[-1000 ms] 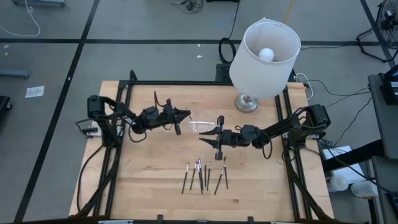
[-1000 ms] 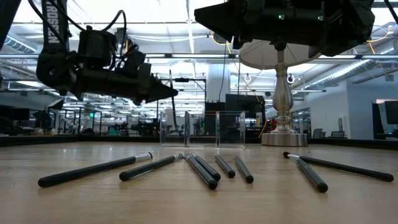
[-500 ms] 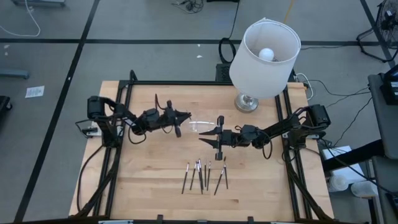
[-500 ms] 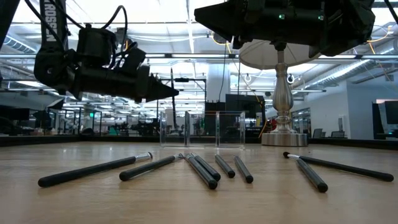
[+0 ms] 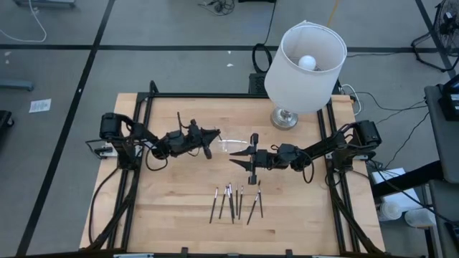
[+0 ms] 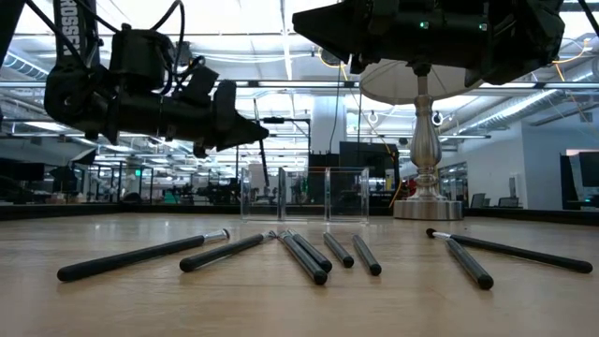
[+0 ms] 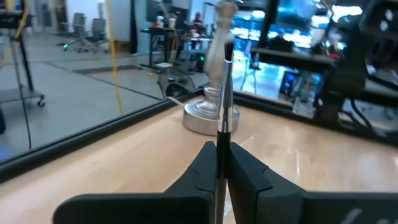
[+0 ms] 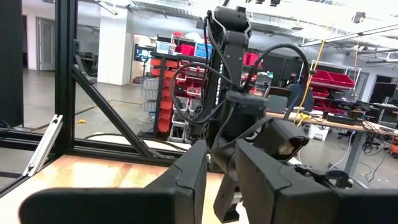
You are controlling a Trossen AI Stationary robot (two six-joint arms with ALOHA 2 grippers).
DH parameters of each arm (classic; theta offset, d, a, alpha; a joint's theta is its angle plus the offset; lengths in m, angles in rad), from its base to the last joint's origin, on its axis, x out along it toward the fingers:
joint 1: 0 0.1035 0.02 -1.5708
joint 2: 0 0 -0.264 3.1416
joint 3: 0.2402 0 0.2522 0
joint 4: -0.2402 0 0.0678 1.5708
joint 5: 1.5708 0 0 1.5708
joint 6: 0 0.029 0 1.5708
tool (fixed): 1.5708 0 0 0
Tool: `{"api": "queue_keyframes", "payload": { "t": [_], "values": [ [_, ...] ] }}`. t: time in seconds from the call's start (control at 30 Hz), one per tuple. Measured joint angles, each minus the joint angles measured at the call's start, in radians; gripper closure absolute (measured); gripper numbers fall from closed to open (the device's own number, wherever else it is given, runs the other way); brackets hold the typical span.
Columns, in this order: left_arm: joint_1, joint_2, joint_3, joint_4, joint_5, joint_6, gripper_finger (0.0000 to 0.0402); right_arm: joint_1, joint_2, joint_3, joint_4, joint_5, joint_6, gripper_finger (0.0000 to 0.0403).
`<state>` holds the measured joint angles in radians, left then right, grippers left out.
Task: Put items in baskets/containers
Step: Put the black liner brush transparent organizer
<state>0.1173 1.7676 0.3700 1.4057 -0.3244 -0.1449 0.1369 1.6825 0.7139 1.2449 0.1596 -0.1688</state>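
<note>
Left jaws [image 7: 221,163] pinch a stick [image 7: 224,106] beside the tray [image 5: 231,146]; next, release over it. Right jaws [image 5: 242,159] spread, empty.

Pale wood tabletop [image 5: 172,208] in black frame, grey concrete floor [image 5: 64,79] crossed by dark lines, white-shaded lamp [image 5: 307,64] on silver base at far edge, cables [image 5: 380,107] on floor, open workshop beyond, ceiling strip lights [image 6: 281,19], red parts bins [image 8: 186,50], office chairs [image 7: 84,28]
</note>
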Motion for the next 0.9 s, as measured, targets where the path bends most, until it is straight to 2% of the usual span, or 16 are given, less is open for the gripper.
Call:
{"api": "queue_keyframes", "payload": {
  "t": [0.3,0.47,0.67,0.9],
  "values": [
    [-0.084,0.000,0.068,-0.140,-0.203,-0.026,0.0385,0.000,0.000,-0.001,0.000,0.000,0.000,0.0328],
    [-0.084,0.005,0.070,-0.146,-0.214,-0.025,0.0385,0.000,0.000,-0.001,0.000,0.000,0.000,0.0328],
    [-0.083,0.101,0.098,-0.109,-0.215,-0.040,0.0385,0.000,0.000,-0.001,0.003,0.000,0.000,0.0328],
    [-0.083,0.127,0.131,-0.107,-0.167,0.004,0.0385,0.000,0.000,-0.001,0.000,0.000,0.000,0.0328]
  ]
}}
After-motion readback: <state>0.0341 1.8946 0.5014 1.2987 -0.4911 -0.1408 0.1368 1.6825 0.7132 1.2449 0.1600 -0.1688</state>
